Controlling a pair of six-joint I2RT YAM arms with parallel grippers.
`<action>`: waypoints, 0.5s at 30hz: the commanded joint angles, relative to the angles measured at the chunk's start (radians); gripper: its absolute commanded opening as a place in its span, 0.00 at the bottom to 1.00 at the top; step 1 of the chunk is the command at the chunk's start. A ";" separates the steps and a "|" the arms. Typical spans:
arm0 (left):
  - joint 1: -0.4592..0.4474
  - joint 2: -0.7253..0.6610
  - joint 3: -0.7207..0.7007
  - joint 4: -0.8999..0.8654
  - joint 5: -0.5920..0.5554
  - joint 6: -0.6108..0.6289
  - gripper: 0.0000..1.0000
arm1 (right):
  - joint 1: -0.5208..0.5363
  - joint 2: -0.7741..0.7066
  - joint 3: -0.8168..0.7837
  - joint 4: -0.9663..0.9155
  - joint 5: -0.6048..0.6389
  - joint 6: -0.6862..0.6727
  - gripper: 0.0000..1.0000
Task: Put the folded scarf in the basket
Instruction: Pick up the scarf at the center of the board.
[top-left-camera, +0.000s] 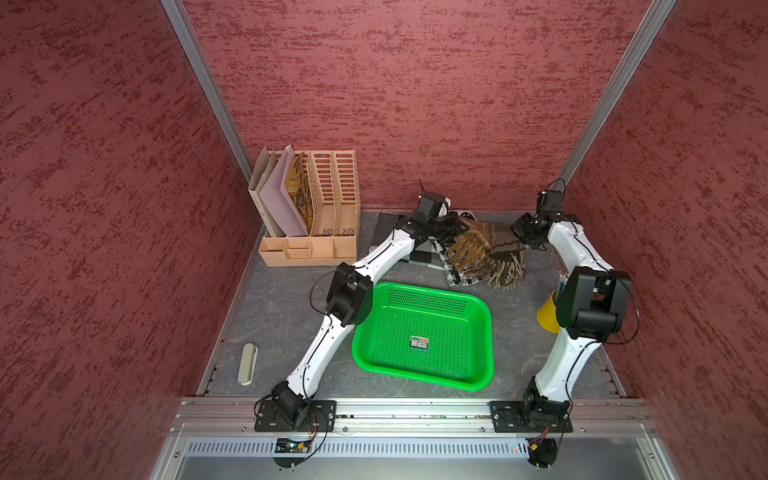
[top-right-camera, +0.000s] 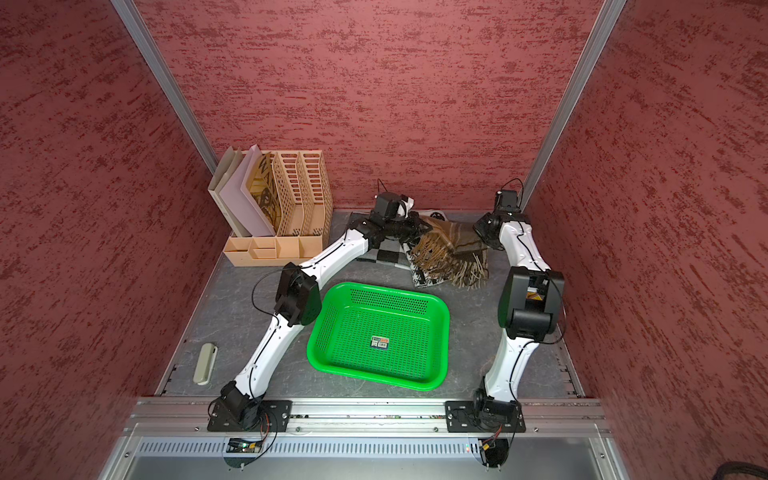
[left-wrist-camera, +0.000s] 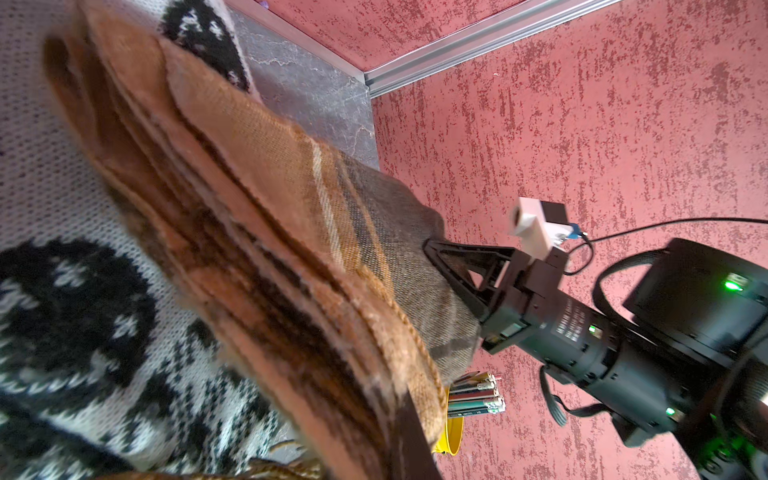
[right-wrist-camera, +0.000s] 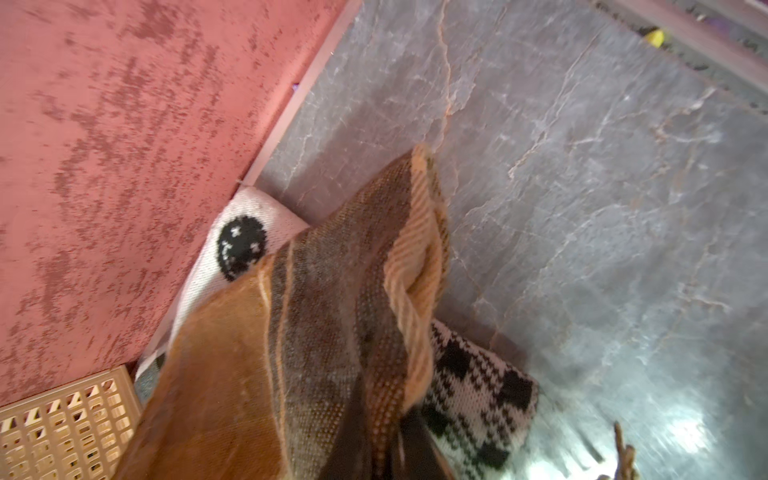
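Left arm (top-left-camera: 318, 349) and right arm (top-left-camera: 561, 361) reach to the far wall (top-left-camera: 415, 124), elbows raised. The green basket (top-left-camera: 424, 300) lies nearer, open table (top-left-camera: 282, 316) beside it. The fringed brown plaid scarf (top-left-camera: 486, 249) hangs between left gripper (top-left-camera: 453, 227) and right gripper (top-left-camera: 523, 235), each clamped on an end.

table (top-left-camera: 286, 316): carries everything below
basket (top-left-camera: 424, 297): centre front, between the two arms
folded scarf (top-left-camera: 486, 249): behind basket, near rear wall, over knitted cloth; fringe on the basket side
knitted cloth (top-left-camera: 422, 257): flat on table under scarf, sticks out to its left and front
left gripper (top-left-camera: 457, 226): at scarf's left end
right gripper (top-left-camera: 518, 232): at scarf's right end
file organizer (top-left-camera: 328, 199): rear left corner, left of cloth
folders (top-left-camera: 276, 195): upright in organizer's leftmost slots
cup (top-left-camera: 547, 316): right of basket, partly behind right arm's elbow
pencils (left-wrist-camera: 478, 399): in cup
small case (top-left-camera: 247, 363): front left, left of left arm, well apart from basket
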 joint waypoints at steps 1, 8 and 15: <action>-0.004 -0.096 0.027 -0.007 0.009 0.016 0.00 | 0.011 -0.085 0.001 -0.019 0.023 -0.027 0.00; -0.007 -0.223 -0.036 -0.050 -0.016 0.056 0.00 | 0.033 -0.190 -0.005 -0.071 -0.012 -0.051 0.00; -0.004 -0.467 -0.310 -0.051 -0.064 0.109 0.00 | 0.085 -0.320 -0.043 -0.110 -0.063 -0.037 0.00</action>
